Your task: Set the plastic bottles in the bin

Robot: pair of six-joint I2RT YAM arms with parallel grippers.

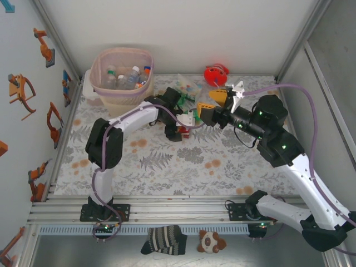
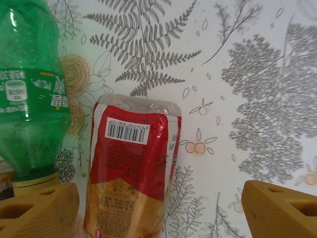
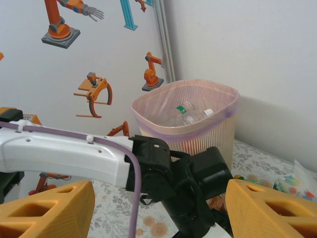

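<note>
Yellow left tool (image 2: 159, 198) spread, around red-labelled bottle (image 2: 133, 163)

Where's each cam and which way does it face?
Top external: above, behind the bases, looking down on the table; left arm, right arm show; bin far left.
Left wrist: on the left arm, facing down at a green bottle and red-label bottle; left pincer at bottom edge.
Right wrist: faces across toward the bin; right pincer and left arm show.
Shared: top and right wrist both see bin and left arm.
</note>
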